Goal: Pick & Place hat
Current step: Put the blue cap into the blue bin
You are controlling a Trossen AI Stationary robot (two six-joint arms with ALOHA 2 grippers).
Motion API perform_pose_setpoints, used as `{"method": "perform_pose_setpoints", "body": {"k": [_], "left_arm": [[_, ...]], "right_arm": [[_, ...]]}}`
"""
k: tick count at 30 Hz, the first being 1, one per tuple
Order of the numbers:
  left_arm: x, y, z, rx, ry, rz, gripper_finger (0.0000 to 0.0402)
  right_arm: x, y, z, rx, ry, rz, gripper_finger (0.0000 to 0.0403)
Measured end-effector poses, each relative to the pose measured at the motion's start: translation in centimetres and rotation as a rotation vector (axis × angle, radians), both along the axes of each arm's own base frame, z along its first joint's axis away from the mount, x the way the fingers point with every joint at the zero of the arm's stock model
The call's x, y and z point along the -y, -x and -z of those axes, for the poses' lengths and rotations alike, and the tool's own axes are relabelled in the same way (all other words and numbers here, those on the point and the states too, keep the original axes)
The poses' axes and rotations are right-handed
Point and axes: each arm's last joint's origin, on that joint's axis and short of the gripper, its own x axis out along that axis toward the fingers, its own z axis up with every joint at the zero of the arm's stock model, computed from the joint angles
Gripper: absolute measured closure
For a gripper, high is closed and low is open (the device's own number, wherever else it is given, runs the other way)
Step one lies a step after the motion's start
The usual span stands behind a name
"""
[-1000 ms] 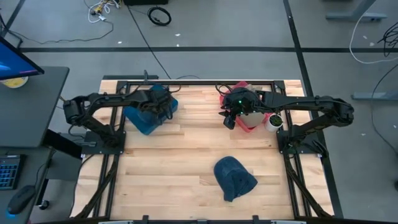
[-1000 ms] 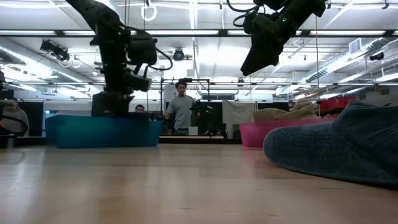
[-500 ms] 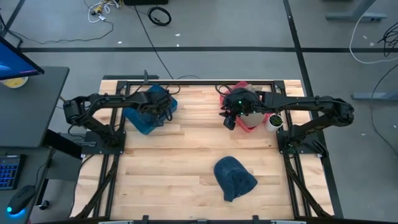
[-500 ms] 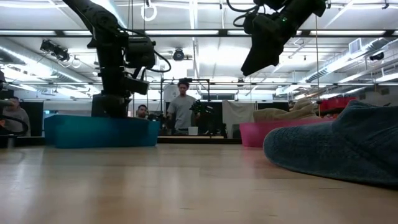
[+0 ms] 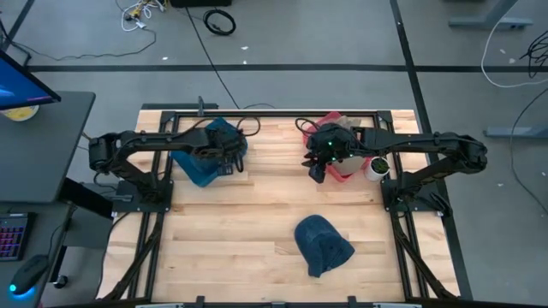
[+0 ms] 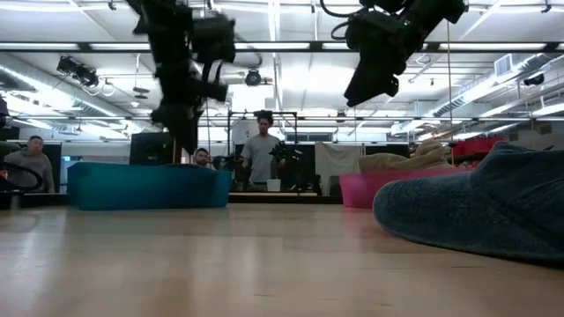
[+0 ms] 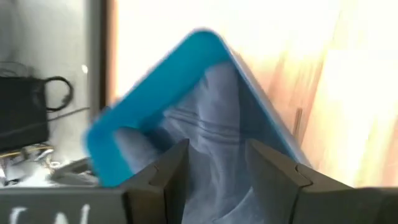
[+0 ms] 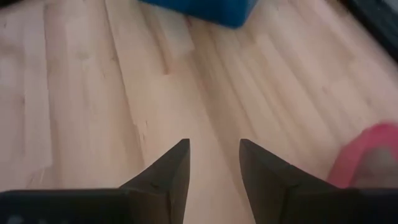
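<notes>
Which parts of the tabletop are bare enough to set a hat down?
Bare wood lies between the blue bin and the pink bin, and left of the blue hat. The back corners are crowded by bins and arms.

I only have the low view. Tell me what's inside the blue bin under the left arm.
Observer: The left wrist view shows grey-blue fabric lying in the blue bin, beyond the left gripper, whose fingers are open with nothing between them.
Operator: Give me the right gripper's spot.
Observer: The high view puts the right gripper over bare wood by the pink bin, fingers apart, empty.
Operator: Locate the hat on the table.
Observer: A blue hat lies at the table's front, nearer the right arm.
</notes>
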Motion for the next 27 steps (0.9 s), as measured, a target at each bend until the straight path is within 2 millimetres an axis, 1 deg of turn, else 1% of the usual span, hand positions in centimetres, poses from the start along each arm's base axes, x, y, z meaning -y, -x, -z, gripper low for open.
{"method": "perform_pose_setpoints", "body": {"k": [4,6,8,14,17,22,24,27], "left_arm": [[0.7,-1.2,-3.3,0.07,-0.012,-0.001,0.0247],[1.0,-1.8,-4.5,0.121,-0.019,0.002,0.0246],[1.2,-2.2,-5.0,0.165,-0.024,0.001,0.0246],[1.4,-2.8,-5.3,0.223,-0.025,0.018,0.025],[1.5,-2.8,-5.3,0.228,-0.001,0.028,0.025],[1.5,-2.8,-5.3,0.23,0.005,0.029,0.025],[1.5,-2.8,-5.3,0.234,0.008,0.021,0.025],[1.5,-2.8,-5.3,0.244,0.014,0.003,0.025]], "right_arm": [[-1.0,0.7,0.7,-0.109,-0.039,-0.027,0.0259],[-2.0,1.0,1.0,-0.165,-0.069,-0.067,0.0259],[-3.4,1.2,1.2,-0.204,-0.1,-0.12,0.0259],[-7.9,1.5,1.4,-0.244,-0.096,-0.306,0.0258],[-9.9,1.8,1.4,-0.249,-0.1,-0.364,0.0251],[-12.8,2.3,1.7,-0.273,-0.129,-0.381,0.0225],[-14.1,2.4,2.1,-0.298,-0.119,-0.388,0.0212],[-16.0,2.5,3.2,-0.345,-0.103,-0.45,0.0194]]}}
